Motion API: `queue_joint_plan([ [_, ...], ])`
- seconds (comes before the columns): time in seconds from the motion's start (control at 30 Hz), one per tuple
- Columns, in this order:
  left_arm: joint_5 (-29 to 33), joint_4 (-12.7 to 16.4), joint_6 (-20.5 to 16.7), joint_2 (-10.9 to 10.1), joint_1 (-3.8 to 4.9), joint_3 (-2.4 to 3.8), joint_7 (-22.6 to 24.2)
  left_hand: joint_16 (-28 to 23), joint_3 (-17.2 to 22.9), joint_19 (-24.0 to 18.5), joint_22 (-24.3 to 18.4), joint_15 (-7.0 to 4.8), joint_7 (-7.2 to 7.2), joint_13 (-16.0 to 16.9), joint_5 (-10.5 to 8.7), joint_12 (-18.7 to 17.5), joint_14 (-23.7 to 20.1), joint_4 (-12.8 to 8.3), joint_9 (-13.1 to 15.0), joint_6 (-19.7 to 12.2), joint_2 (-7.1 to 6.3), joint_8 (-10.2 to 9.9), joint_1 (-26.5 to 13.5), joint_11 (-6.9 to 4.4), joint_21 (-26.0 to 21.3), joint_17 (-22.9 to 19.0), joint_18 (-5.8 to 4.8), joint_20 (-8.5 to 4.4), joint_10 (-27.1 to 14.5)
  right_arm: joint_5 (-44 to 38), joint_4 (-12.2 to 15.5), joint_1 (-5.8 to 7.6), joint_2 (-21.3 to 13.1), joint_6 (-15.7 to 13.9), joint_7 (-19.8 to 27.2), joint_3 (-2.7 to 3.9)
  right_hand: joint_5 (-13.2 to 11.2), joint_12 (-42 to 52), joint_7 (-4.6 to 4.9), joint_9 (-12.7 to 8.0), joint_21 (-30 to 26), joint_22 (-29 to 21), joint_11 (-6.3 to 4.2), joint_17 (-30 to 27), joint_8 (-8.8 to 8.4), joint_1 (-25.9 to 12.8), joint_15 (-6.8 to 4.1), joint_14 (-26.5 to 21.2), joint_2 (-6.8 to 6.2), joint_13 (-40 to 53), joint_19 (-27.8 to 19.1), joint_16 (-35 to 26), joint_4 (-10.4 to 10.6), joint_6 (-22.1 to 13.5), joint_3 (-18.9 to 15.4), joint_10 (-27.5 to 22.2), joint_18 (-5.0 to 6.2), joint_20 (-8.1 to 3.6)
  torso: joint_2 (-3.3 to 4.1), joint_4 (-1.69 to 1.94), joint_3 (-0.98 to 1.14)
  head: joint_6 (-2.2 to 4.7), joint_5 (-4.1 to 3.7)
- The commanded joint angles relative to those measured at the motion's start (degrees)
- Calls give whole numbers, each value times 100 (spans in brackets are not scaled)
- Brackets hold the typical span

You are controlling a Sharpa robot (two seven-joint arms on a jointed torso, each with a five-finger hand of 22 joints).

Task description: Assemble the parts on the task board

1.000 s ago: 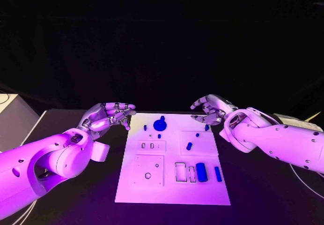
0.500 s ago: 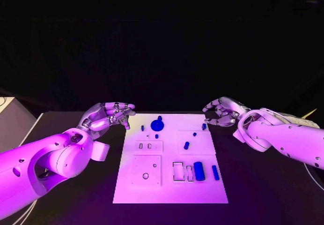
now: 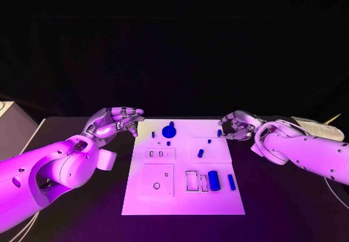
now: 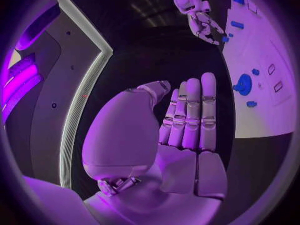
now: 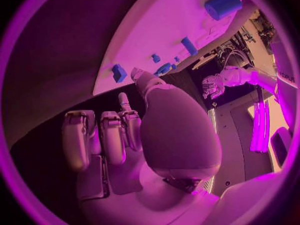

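Observation:
The white task board (image 3: 182,196) lies in the middle of the black table. On it I see a round blue part (image 3: 169,132), a blue cylinder (image 3: 214,177), a thin blue bar (image 3: 231,182) and several small blue pieces. My left hand (image 3: 116,121) hovers just off the board's far left corner, fingers loosely bent and holding nothing; its wrist view shows the fingers (image 4: 187,112) straight and side by side. My right hand (image 3: 237,125) hangs by the far right edge, fingers curved like a claw with nothing in them, close to a small blue piece (image 3: 218,133).
White rectangular recesses (image 3: 196,181) sit beside the cylinder, and a square plate with a hole (image 3: 158,180) lies front left. A pale box (image 3: 9,121) stands at the table's left edge. Black table surface (image 3: 291,201) runs on both sides of the board.
My right hand has drawn back to the right, from over the board's far right corner to just past its edge. The left hand has hardly moved.

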Motion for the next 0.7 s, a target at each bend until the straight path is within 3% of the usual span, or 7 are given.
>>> queue_joint_plan([
  [0.03,-60,2,102,16,-3,4,24,20,-7,0,9,3,-25,7,-27,4,43,-37,5,-30,-21,-6,-39,-13,20,7,37,8,-38,-156,-104,-27,67,58,-45,1,-21,-3,21,-7,20,1126,56,1509,-30,58,44,588,26,1055,424,25,13,-42,-68,64,-106,61,-5,-1,-4,-18,-4],
  [0.37,-68,-13,124,23,-17,4,15,26,-6,0,13,4,-24,8,-27,2,45,-38,6,-32,-21,-6,-42,-11,28,8,37,8,-48,-151,-286,-95,193,6,-66,2,44,29,21,0,35,1143,59,1509,-4,67,51,588,102,1079,432,25,94,19,-170,95,-110,71,-11,12,-15,-52,14],
  [0.7,-69,-11,122,18,-22,3,8,35,-2,0,19,4,-22,10,-26,3,48,-37,8,-31,-14,-5,-44,-10,39,11,37,9,-52,-181,-322,-128,246,47,-77,2,114,136,-95,54,56,1168,-35,1509,191,83,-48,588,207,1168,443,25,181,381,-17,214,-115,2,-12,-8,-12,-75,32],
])
